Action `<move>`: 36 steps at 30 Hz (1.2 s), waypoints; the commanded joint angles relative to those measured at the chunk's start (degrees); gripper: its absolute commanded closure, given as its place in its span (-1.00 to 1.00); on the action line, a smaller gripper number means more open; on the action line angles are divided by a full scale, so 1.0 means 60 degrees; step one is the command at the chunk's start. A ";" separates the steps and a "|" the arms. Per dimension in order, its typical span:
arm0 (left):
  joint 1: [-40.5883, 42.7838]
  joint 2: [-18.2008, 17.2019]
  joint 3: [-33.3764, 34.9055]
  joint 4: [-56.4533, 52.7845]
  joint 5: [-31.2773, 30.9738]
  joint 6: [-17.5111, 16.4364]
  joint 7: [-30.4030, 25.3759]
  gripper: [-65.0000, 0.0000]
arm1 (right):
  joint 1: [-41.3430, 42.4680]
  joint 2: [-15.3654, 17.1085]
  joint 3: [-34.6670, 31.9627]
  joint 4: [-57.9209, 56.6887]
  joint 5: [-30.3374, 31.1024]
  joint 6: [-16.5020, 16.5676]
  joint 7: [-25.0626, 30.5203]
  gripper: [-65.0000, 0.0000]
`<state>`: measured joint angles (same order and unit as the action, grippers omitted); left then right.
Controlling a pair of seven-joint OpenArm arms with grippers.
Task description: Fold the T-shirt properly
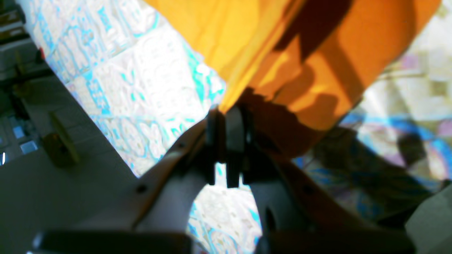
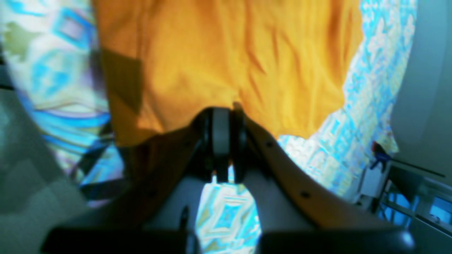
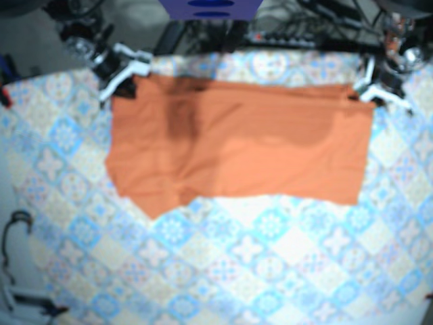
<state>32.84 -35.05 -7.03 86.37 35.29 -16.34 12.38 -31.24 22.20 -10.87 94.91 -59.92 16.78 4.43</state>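
T-shirt (image 3: 237, 156) orange, wide flat band, faintly creased

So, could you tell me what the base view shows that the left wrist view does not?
Only base: the whole shirt spread flat, with the right pincer at its far top corner. Only left wrist: the left pincer close up, shut on the shirt's edge. Both: the orange shirt lying on the patterned cloth.
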 commanded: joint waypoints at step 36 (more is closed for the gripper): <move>-0.2111 -0.0188 0.1105 -0.1479 0.0221 0.0152 0.0024 1.00 | 0.0277 0.0103 0.0076 -0.0149 0.0045 -0.0137 -0.0188 1.00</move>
<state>20.29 -34.92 0.16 76.88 36.40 -16.34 12.40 -29.65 22.15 -10.52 93.51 -59.90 16.73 3.20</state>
